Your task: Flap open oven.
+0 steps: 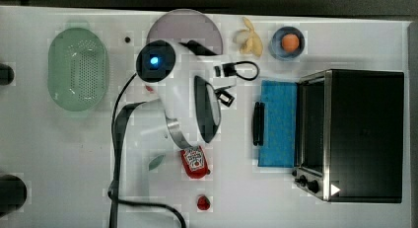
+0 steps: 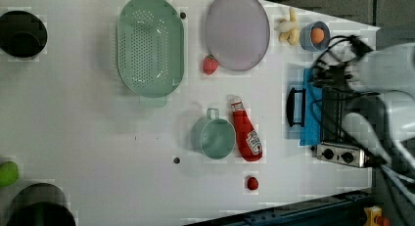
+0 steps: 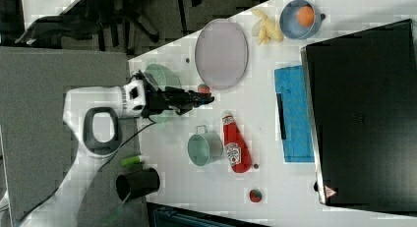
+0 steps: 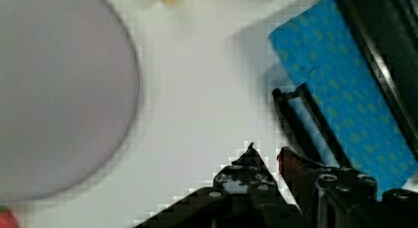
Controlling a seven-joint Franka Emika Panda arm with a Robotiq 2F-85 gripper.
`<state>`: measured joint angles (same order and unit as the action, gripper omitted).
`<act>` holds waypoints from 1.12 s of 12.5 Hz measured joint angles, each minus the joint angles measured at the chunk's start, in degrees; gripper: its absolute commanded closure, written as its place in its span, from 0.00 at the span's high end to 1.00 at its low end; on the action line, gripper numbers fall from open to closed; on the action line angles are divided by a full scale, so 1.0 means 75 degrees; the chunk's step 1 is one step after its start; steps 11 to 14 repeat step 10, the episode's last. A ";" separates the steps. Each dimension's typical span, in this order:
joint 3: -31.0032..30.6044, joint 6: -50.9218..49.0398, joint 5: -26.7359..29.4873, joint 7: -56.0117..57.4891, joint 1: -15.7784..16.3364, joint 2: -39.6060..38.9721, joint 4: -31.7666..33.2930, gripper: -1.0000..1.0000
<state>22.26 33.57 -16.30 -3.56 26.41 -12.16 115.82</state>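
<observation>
Over at the top view's right edge of the table (image 1: 59,154) sits the oven (image 1: 365,134), door already flapped down flat, blue glass up, black handle (image 1: 258,123) outermost. Claw (image 4: 266,156) hangs just left of it, fingers a narrow gap apart, grasping nothing as far as I can tell. Risk now: dropping or swinging low could knock the handle, bounce the door, or clip the ketchup bottle (image 1: 193,162) nearby.
</observation>
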 measured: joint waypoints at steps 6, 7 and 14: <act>0.0382 -0.1052 0.1069 0.0000 -0.0177 0.1996 -0.0075 0.17; 0.0394 -0.1311 0.1321 0.0000 -0.0172 0.2239 -0.0090 0.17; 0.0354 -0.1772 0.1616 0.0000 -0.0185 0.2774 -0.0090 0.17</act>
